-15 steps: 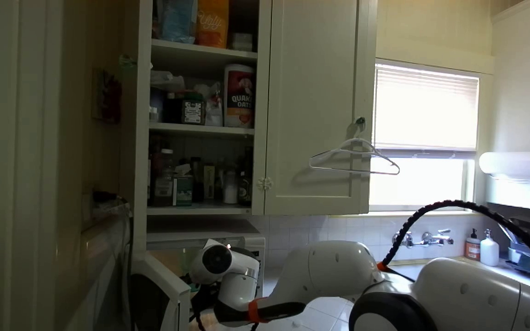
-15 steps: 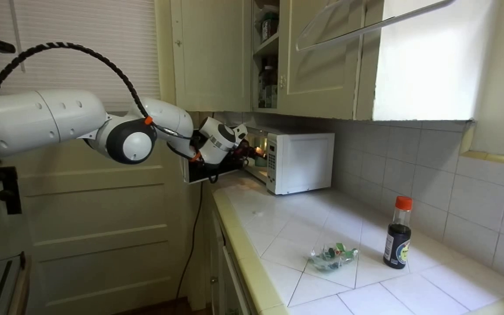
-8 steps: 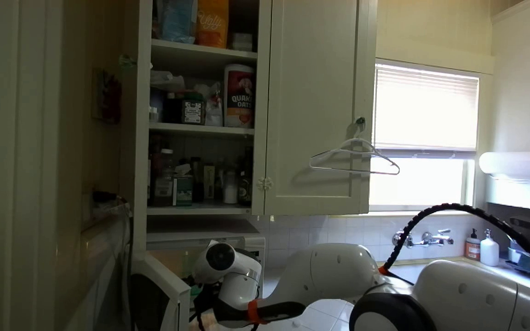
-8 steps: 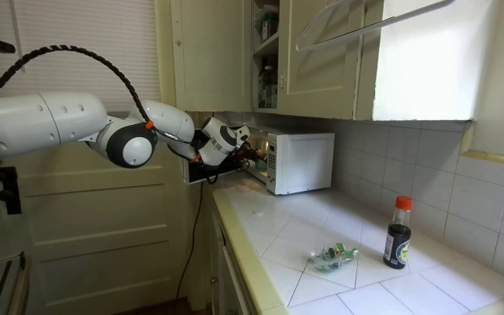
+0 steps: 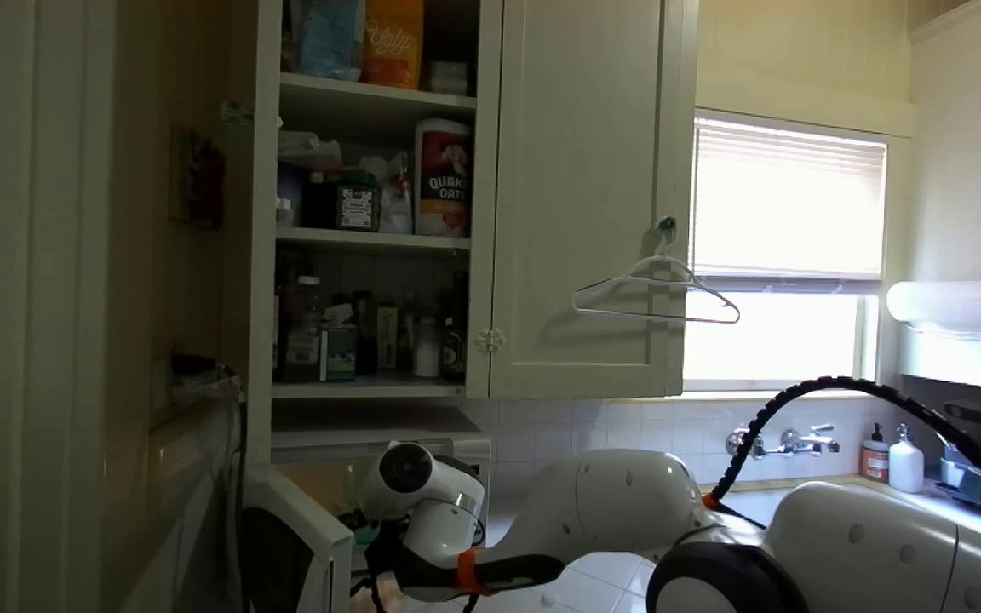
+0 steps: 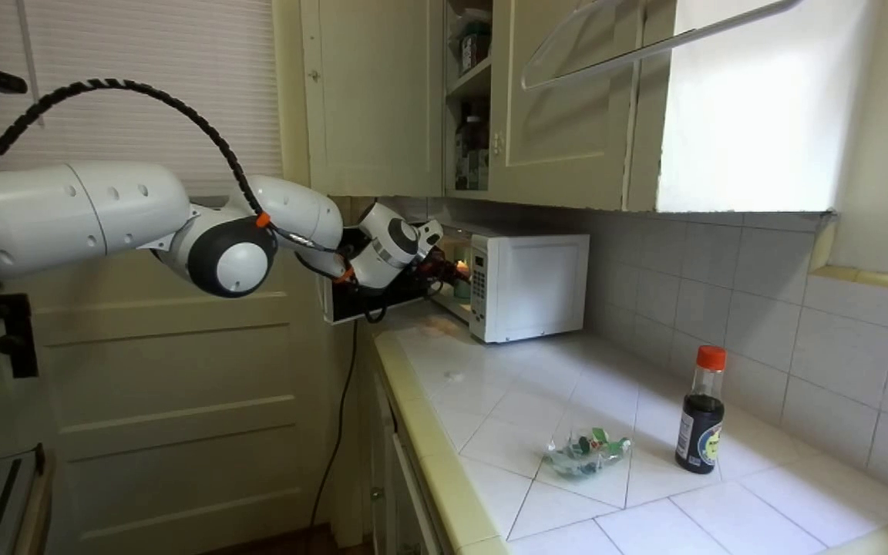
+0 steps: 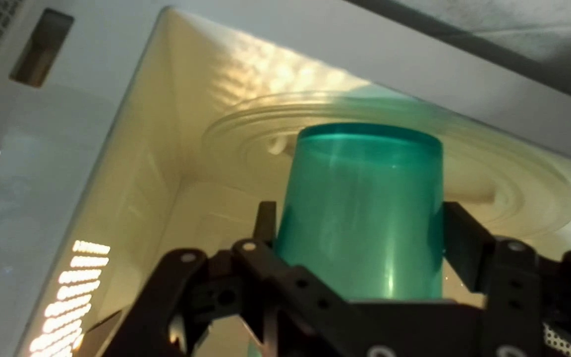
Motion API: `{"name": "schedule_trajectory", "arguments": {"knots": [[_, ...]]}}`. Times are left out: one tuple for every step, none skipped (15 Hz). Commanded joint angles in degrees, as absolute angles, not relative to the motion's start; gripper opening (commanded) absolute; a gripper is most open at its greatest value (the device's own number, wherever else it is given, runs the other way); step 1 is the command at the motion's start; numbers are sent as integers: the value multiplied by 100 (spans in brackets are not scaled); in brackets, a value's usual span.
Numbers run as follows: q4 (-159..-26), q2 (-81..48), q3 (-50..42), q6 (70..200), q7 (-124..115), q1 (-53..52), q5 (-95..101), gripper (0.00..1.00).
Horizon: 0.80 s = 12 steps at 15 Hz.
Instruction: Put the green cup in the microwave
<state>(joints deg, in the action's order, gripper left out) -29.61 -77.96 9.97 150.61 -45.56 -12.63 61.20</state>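
- The green cup [image 7: 365, 208] is located inside the lit cavity of the microwave [image 6: 533, 285]. In the wrist view, its far end overlaps the clear turntable [image 7: 246, 124]; whether the two touch cannot be determined.
- The hand [image 7: 365, 232] is closed around the cup, with its pads [image 7: 466, 245] against opposite sides.
- The microwave stands on the white-tiled surface [image 6: 521, 393]. Its door [image 5: 303, 515] is swung open; the keypad [image 6: 479, 287] is beside the opening.
- The arm [image 6: 116, 204] extends to the opening, visible in both exterior views.
- Farther along the surface, well apart from the microwave, are a clear packet [image 6: 583, 456] with green parts and, near it, an upright bottle [image 6: 698, 428] with dark contents and a red cap.
- Above the microwave, the cabinet [image 5: 580, 187] has one open section with three stocked shelves; an oats canister [image 5: 443, 179] stands on the middle one.
- A hanger [image 5: 656, 317] hangs from the cabinet knob [image 5: 668, 225].
- In an exterior view, a faucet [image 5: 788, 444] is mounted on the tiled wall below the window [image 5: 784, 255]. A white pump bottle [image 5: 906, 466] stands near it.
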Motion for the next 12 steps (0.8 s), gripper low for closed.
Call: {"name": "schedule_trajectory", "arguments": {"knots": [[-2454, -8075, 942, 14917, -4455, -1356, 6053, 56], [-2449, -8079, 930, 14976, -4434, -1360, 6073, 56], [-2451, -8085, 928, 15016, -4427, -1359, 6075, 56], [-2494, -8076, 959, 15060, -4350, -1343, 6053, 56], [-2615, -8043, 1106, 15166, -4145, -1284, 5951, 56], [-2834, -7858, 988, 15063, -4473, -1300, 6119, 81], [-2834, -7868, 1021, 15064, -4411, -1298, 6118, 81], [-2834, -7874, 1038, 15065, -4376, -1298, 6116, 81], [-2834, -7878, 1045, 15065, -4364, -1298, 6116, 56], [-2610, -7996, 811, 15063, -4760, -1354, 6282, 56], [-2473, -8081, 688, 15178, -5013, -1377, 6374, 56], [-2398, -8121, 556, 15136, -5270, -1407, 6435, 56]]}}
